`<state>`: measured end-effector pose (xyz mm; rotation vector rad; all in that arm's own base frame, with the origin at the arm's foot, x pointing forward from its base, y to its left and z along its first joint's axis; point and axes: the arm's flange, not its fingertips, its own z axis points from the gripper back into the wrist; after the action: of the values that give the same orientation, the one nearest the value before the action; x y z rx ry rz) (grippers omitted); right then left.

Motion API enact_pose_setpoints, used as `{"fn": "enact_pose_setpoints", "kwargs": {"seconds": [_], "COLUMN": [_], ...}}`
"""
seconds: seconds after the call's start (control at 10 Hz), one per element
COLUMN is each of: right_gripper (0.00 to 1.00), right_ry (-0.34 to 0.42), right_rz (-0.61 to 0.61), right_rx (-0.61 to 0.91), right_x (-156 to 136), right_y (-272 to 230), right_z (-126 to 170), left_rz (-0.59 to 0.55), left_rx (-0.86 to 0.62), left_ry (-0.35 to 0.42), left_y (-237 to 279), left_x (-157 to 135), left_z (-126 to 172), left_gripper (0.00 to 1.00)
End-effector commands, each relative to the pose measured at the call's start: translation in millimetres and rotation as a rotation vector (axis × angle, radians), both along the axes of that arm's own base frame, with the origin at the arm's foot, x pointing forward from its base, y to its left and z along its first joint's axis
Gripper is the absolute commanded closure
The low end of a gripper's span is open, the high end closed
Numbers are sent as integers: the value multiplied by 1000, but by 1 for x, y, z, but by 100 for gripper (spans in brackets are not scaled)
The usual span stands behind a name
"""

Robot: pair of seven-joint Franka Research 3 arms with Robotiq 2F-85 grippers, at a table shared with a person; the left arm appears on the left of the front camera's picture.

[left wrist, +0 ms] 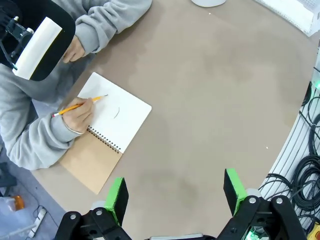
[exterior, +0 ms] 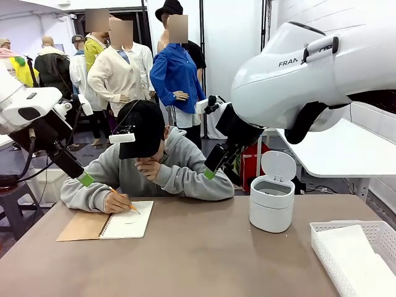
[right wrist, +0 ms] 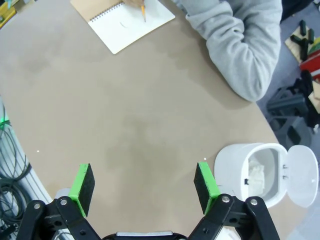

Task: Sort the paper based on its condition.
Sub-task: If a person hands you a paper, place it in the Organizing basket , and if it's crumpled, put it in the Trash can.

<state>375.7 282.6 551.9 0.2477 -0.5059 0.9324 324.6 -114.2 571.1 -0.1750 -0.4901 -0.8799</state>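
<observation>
left fingers [left wrist: 117, 195]: apart, holding nothing, raised above the left of the worktop [left wrist: 210, 100].
right fingers [right wrist: 205, 182]: wide apart, holding nothing, raised over the worktop's middle, with the bin off to their right.
basket [exterior: 323, 230]: near right on the worktop. Flat white paper [exterior: 351, 249] appeared to lie in it.
bin [exterior: 271, 210]: right of centre, farther off than the basket, lid tipped open. A crumpled white wad [right wrist: 256, 175] lay inside.
notebook [exterior: 80, 228]: far left, open flat, brown cover folded out to the left. The white page [exterior: 129, 221] on top was bound along the spiral.
hand [left wrist: 77, 117]: the person's, resting on the page's left edge, with a pencil [left wrist: 82, 105] marking it.
handling: the paper looked very light, thin and limp. It would likely sag from any single hold, slip between smooth pads and crease or tear if pulled. A sheet lying flat on the worktop would give the fingers no edge to get under.
hold: best judged at a free edge or corner, pinched flat between the pads. This would be easiest if the sheet were offered edge-on or overhung something. The bound page could not be taken until torn from the spiral. A crumpled wad would be simpler, squeezed lightly across its bulk.
</observation>
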Motion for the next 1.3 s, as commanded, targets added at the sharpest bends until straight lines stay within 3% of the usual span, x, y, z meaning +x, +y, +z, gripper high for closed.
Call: {"fn": "enact_pose_setpoints", "kwargs": {"seconds": [0.0, 0.2, 0.4, 0.8, 1.2], "right_gripper": [0, 0, 0, 0, 0], "right_ry": [-53, -95, -85, -170, -126], "right_rz": [55, 75, 84, 53, -3], "right_rx": [37, 68, 82, 86, 87], "right_x": [-1, 4, 11, 9, 9], "right_y": [9, 15, 21, 32, 24], "right_z": [13, 29, 42, 62, 76], "left_rz": [-86, -108, -113, -64, -72], "left_rx": [-112, -174, -216, -146, -31], "left_ry": [9, 1, -13, -125, -166], "left_y": [13, 26, 37, 51, 63], "left_x": [10, 19, 28, 29, 21], "left_z": [14, 26, 36, 64, 77], "left_gripper": [0, 0, 0, 0, 0]}}
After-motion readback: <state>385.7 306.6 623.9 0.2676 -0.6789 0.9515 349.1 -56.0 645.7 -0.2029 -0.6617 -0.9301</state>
